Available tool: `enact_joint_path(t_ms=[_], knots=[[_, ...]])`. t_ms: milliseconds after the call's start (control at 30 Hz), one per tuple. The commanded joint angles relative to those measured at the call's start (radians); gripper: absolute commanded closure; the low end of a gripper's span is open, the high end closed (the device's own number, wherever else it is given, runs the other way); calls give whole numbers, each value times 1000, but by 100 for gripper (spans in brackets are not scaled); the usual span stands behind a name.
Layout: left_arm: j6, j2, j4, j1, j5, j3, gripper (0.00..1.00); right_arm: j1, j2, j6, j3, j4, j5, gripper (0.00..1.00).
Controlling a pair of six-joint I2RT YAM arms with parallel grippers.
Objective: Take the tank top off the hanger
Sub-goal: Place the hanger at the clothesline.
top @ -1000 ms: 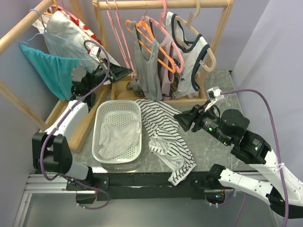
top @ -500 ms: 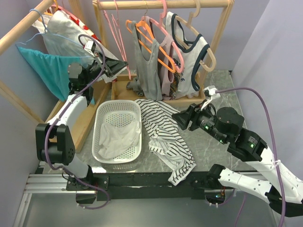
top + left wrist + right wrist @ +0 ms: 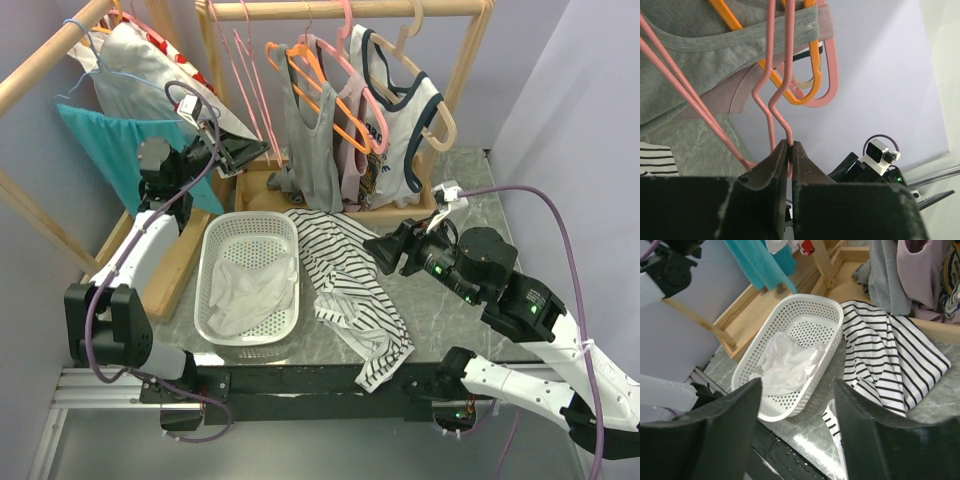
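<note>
My left pincer (image 3: 789,147) is up at the far left of the bench (image 3: 440,325), closed almost to nothing on the wire of a thin pink hanger (image 3: 789,40). The wrist view shows both fingers pressed on it just below its bend. That hanger hangs on the wooden rack (image 3: 340,10) along the far edge. To its right on the same rack, a grey tank top (image 3: 310,150) sits on an orange hanger (image 3: 320,85), with a white top trimmed in navy (image 3: 405,130) further along. A striped tank top (image 3: 350,285) lies crumpled on the bench, running from the rack's base down to the near edge. Its left side touches the rim of the white basket (image 3: 212,260), which holds a white cloth (image 3: 245,290). I can't tell whether the striped one is the garment I'm after. My right pincer (image 3: 385,250) hangs above the striped top's right side with its jaws wide and nothing between them.
</note>
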Motion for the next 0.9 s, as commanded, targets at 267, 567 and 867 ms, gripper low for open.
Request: enact_joint_path(t_ms=[267, 567, 867], knots=[[226, -186, -278, 0, -24, -8, 52, -13, -18, 44, -1, -76, 134, 12], [485, -355, -583, 0, -186, -63, 1, -36, 86, 90, -55, -193, 100, 5], [629, -550, -725, -3, -319, -89, 0, -78, 322, 90, -127, -103, 28, 0]])
